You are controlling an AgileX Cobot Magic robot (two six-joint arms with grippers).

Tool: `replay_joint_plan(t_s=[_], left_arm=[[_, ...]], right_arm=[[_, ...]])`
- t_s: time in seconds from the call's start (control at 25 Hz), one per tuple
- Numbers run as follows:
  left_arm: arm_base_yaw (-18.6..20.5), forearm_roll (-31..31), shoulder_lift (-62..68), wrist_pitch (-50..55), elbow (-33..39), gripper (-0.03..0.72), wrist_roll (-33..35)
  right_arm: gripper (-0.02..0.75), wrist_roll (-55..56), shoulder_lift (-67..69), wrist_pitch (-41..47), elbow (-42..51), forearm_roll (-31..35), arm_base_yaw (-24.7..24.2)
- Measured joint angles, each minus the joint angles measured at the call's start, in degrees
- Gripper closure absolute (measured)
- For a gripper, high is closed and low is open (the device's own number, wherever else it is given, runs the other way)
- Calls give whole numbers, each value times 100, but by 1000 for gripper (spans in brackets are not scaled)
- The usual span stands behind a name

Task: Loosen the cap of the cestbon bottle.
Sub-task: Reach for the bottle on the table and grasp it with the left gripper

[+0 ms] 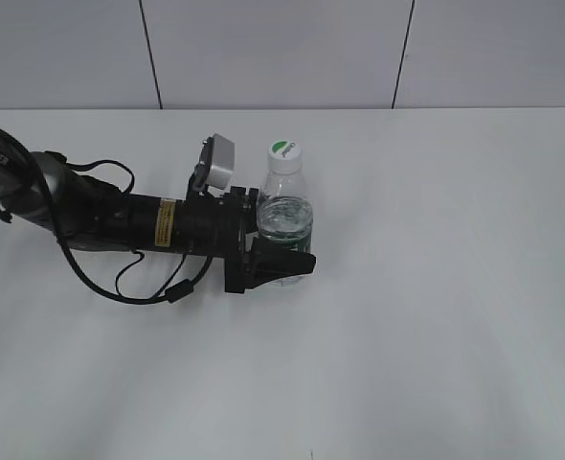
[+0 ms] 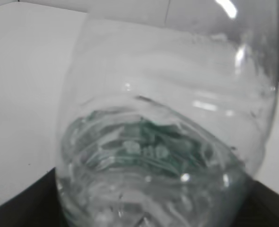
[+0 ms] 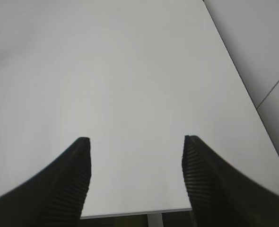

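Note:
The cestbon bottle (image 1: 284,213) stands upright near the middle of the white table, clear plastic with a green label low on its body. Its white cap (image 1: 284,151) with a green mark sits on top. My left gripper (image 1: 284,251) reaches in from the left and is shut on the bottle's lower body. In the left wrist view the clear bottle (image 2: 168,132) fills the frame, with dark jaw edges at the bottom corners. My right gripper (image 3: 135,144) is open and empty over bare table; it does not show in the exterior view.
The white table (image 1: 455,287) stretches around the bottle. A grey panelled wall (image 1: 282,48) runs behind it. The left arm's black body and cables (image 1: 120,225) lie across the left half. The right wrist view shows the table's edge (image 3: 135,213).

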Motion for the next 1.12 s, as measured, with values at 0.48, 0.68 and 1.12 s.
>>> replay_joint_plan(t_s=[0.48,0.68,1.12], left_arm=[[-2,10,0,28,-19,265,12],[-2,16,0,40,-24,270,16],[-2,22,0,46,-24,270,18]], right_arm=[[272,0,0,0,0,-32,0],[272,63,0,0,-28,-28,0],[272,586,1777,41,-584,592,0]])
